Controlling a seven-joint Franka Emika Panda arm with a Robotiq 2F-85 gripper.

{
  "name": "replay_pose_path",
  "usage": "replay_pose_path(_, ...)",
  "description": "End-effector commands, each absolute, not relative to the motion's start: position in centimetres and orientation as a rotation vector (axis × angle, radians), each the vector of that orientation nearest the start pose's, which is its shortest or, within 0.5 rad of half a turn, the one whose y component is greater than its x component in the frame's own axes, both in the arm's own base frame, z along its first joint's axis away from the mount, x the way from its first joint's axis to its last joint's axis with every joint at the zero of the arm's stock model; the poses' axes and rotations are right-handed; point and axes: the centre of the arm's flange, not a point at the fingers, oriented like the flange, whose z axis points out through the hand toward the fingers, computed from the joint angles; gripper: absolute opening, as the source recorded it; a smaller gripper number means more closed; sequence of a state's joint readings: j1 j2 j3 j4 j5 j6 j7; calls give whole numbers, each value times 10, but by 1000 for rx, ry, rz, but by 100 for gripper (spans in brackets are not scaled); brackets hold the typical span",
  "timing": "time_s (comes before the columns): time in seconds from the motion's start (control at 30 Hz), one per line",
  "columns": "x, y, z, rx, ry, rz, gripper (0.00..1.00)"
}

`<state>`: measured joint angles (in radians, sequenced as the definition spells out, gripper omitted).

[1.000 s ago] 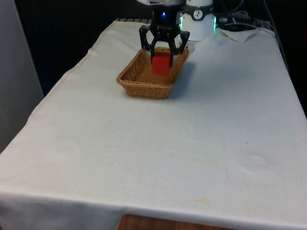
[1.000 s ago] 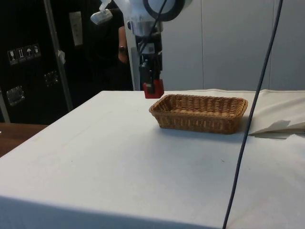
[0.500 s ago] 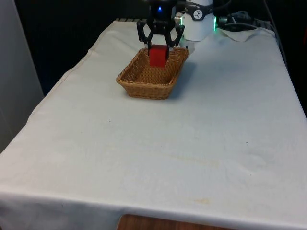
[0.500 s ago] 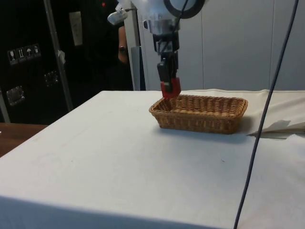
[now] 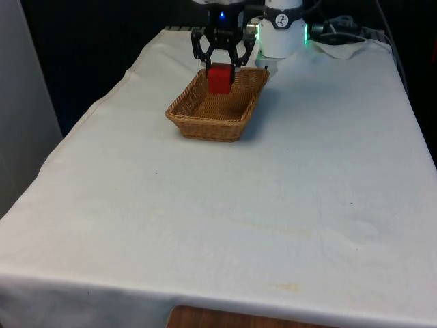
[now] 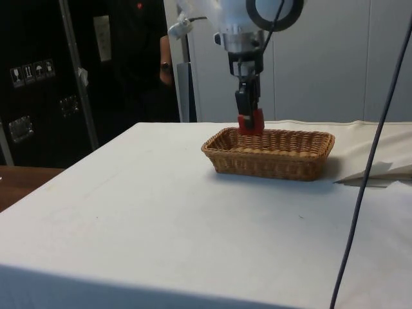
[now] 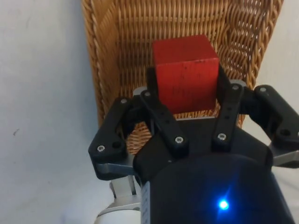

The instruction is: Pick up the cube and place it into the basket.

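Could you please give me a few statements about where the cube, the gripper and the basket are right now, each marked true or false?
1. The gripper is shut on the red cube. True.
2. The cube rests on the floor of the wicker basket. False: it is held up in the air above the basket.
3. The cube is over the end of the basket nearer the robot. True.
4. The basket lies tipped on its side. False: it stands upright on the white tablecloth.
5. The cube hangs over bare cloth beside the basket. False: the wrist view shows wicker beneath it.
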<state>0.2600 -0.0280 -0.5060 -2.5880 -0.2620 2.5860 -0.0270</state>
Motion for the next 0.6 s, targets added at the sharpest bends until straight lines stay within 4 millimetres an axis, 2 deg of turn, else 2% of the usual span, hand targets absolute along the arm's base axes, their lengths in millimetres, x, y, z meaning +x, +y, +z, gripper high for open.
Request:
replay_pose_path(0.0,428,-105,266,-3277,-11,-28,3)
replay_pose_path(0.07,427,-103,265,-3269,-5,-8,3)
replay_pose_path(0.23,415,-106,245,-3271,-9,-29,3)
replay_pose_path(0.57,401,-111,217,-3277,-8,-41,3)
